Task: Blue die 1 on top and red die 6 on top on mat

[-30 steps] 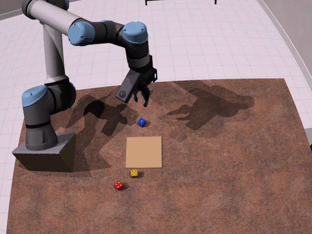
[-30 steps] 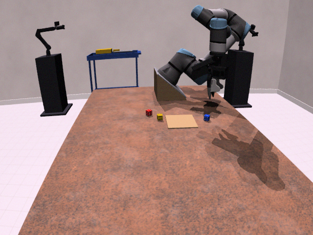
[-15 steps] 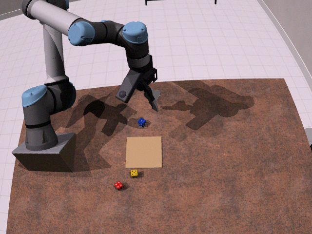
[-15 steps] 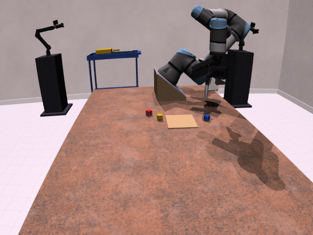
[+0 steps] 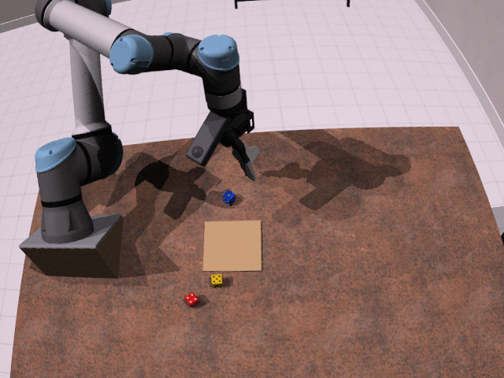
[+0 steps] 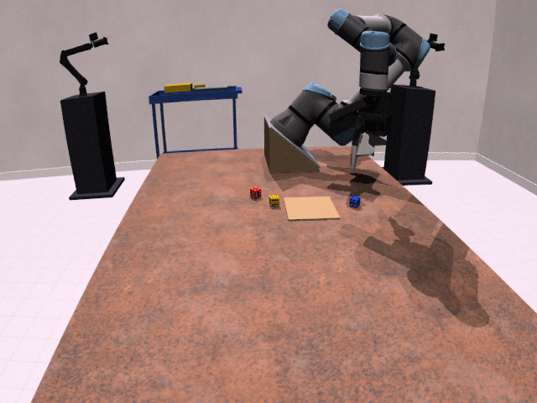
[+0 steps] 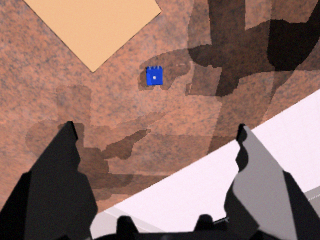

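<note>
The blue die (image 5: pixel 229 198) (image 6: pixel 354 201) (image 7: pixel 154 76) looks like the piece in hand for now, though nothing has hold of it: it sits flat, a little above the mat (image 5: pixel 232 246) (image 6: pixel 311 208) (image 7: pixel 95 30) in the top view, and to the right of it in the exterior one. A single pip seems to face up, so its turning looks done and only the move onto the mat is left. The gripper (image 5: pixel 253 165) (image 6: pixel 363 158) (image 7: pixel 158 123) hangs above the table near its upper edge in the top view, fingers spread as wide as they go, with nothing between them. The next move calls for coming down over the blue die, closing on two opposite sides and carrying it level, so that the 1 stays up; a tilt at release could roll it. The red die (image 5: pixel 191 299) (image 6: pixel 255 192), lower left of the mat in the top view, appears to show 4, so it will need a turn to 6 as well as a lift onto the mat. The yellow die (image 5: pixel 216 279) (image 6: pixel 273 201), 5 up, sits just below the mat's lower edge there, close enough to be knocked while red is handled.

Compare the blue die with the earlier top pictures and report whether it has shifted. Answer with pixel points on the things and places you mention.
No; the blue die (image 5: pixel 229 198) (image 6: pixel 354 201) (image 7: pixel 154 76) sits at the same spot beyond the mat's (image 5: pixel 232 246) (image 6: pixel 310 208) (image 7: pixel 95 30) edge.
</note>
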{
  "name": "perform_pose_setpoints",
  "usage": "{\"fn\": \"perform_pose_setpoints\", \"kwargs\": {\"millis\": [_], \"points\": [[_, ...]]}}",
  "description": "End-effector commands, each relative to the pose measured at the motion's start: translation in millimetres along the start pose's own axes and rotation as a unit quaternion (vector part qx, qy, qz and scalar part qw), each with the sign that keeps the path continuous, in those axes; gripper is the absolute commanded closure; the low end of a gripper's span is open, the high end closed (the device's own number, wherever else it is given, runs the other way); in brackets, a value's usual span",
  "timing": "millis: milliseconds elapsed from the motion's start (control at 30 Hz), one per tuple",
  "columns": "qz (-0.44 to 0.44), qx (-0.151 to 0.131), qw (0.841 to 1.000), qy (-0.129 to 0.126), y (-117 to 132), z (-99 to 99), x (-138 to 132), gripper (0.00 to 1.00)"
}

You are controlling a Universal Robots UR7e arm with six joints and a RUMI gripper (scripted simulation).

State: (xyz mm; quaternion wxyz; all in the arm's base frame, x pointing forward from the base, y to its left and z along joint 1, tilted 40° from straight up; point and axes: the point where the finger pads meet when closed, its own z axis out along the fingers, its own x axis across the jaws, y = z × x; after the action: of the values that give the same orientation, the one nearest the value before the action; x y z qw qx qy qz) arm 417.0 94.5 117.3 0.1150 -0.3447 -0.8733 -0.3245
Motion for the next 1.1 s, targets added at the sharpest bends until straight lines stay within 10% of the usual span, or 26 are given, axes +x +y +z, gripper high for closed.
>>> {"fn": "perform_pose_setpoints", "kwargs": {"millis": [0,1067], "points": [[0.017,0.001,1.000,-0.002,0.9,-0.9,0.1,0.00],[0.303,0.000,0.953,-0.002,-5.3,5.5,7.1,0.00]]}}
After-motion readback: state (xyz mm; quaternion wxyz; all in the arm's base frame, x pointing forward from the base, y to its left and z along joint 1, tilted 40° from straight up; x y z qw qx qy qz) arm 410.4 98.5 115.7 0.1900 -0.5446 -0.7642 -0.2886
